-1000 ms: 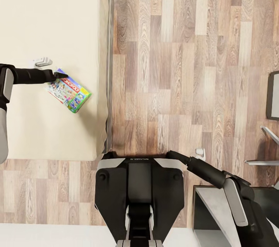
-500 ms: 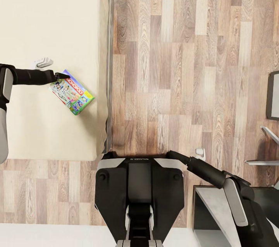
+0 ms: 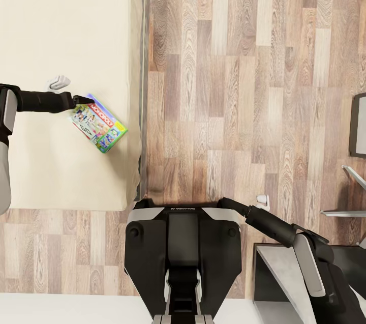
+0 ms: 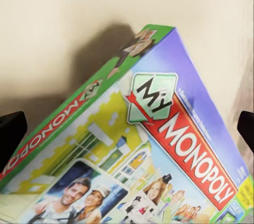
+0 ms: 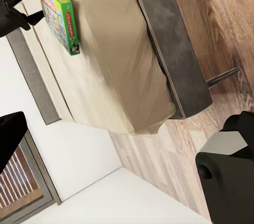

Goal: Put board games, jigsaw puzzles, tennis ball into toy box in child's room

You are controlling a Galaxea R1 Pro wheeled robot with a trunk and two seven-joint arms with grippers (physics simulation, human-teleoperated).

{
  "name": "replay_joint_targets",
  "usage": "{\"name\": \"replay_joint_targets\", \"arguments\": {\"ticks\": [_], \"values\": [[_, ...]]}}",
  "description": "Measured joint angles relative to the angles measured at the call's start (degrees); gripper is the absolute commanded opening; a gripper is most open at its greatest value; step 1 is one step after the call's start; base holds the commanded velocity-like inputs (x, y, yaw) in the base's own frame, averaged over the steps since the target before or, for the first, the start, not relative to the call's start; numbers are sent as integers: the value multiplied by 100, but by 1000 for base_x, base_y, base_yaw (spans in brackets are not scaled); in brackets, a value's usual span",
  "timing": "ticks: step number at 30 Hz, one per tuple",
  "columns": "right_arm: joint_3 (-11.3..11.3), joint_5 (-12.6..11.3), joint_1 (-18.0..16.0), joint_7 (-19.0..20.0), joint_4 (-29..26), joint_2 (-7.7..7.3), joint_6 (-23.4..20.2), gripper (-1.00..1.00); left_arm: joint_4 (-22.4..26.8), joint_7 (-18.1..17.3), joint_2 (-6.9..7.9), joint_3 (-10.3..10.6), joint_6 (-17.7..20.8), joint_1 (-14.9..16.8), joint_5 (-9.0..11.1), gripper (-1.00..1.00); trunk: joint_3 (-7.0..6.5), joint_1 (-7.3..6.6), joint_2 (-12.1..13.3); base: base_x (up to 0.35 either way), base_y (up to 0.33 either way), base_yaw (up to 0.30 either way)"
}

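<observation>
Monopoly board game (image 3: 98, 122) lies on the beige bed (image 3: 61, 19), close to the mattress edge facing the wood-plank floor (image 3: 244, 85). The left gripper (image 3: 81, 99) is open at the box's upper corner; in the left wrist view the cover (image 4: 143, 150) sits between the two dark fingertips (image 4: 10, 134). The right gripper (image 3: 227, 204) rests low beside the robot's base, and I cannot tell whether its jaws are spread or pressed together.

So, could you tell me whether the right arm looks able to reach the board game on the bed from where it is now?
Probably not. The right hand sits low beside the base over the floor, while the board game lies across on the bed, at the left hand.
</observation>
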State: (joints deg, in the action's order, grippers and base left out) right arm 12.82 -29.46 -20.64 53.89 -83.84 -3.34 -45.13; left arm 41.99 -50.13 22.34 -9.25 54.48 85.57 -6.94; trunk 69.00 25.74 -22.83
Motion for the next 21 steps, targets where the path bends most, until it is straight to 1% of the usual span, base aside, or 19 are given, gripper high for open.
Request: {"name": "replay_joint_targets", "arguments": {"ticks": [3, 7, 21], "values": [[2, 0, 0, 2, 0, 0, -1, 100, 1, -110, -4, 19, 34, 0, -20, 100, 0, 0, 0, 0, 0, 0], [5, 0, 0, 6, 0, -1, -7, 100, 2, -159, 0, 29, 46, 0, -15, 100, 0, 0, 0, 0, 0, 0], [59, 0, 0, 9, 0, 0, -9, 100, 8, -195, 2, -7, 164, 0, -2, 100, 0, 0, 0, 0, 0, 0]]}}
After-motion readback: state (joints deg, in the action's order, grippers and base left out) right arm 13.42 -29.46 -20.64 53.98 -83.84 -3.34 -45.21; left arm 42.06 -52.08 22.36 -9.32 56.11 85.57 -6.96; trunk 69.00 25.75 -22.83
